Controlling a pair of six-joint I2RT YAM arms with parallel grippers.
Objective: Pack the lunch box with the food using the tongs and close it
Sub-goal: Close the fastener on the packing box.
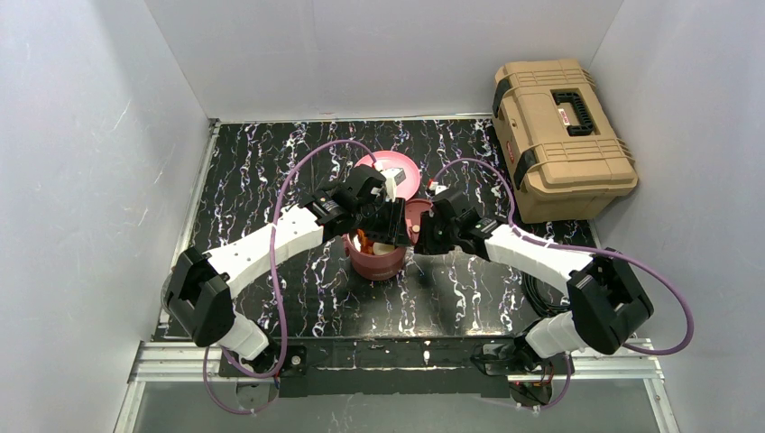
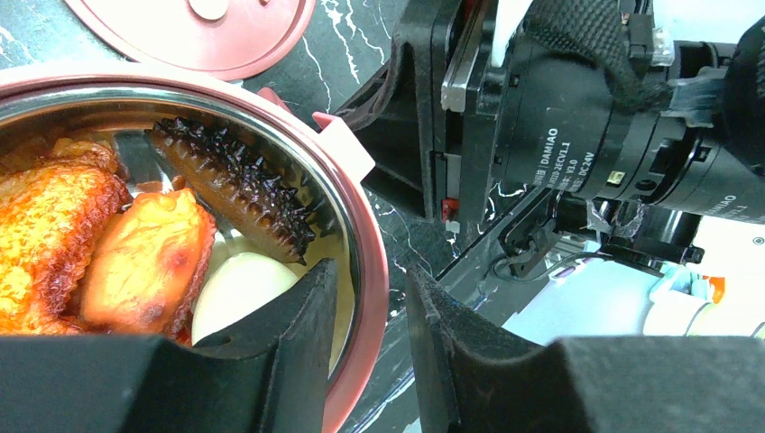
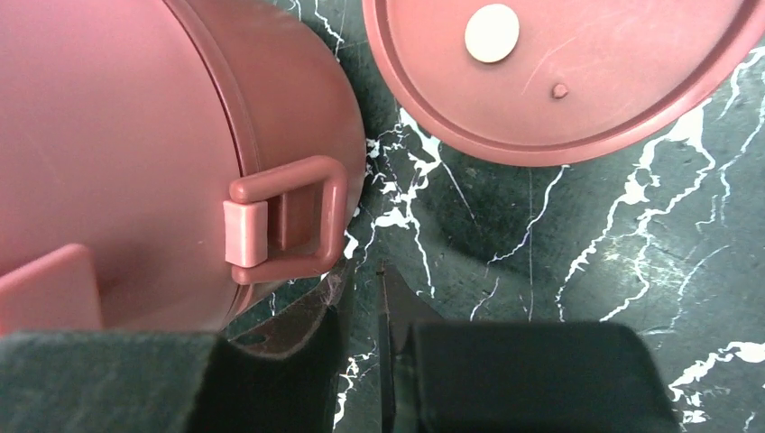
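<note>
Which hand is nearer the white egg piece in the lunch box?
Left. The left hand straddles the lunch box rim, right over the white egg piece. The right hand sits outside, low by the side latch.

Black bench [image 1: 271, 162] veined with white lies beneath the fingers [image 3: 532, 374]. Plain pale walls [image 1: 90, 135] enclose it left, behind and right. A tan toolbox [image 1: 559, 135] sits far beyond them, right. Light is even.
</note>
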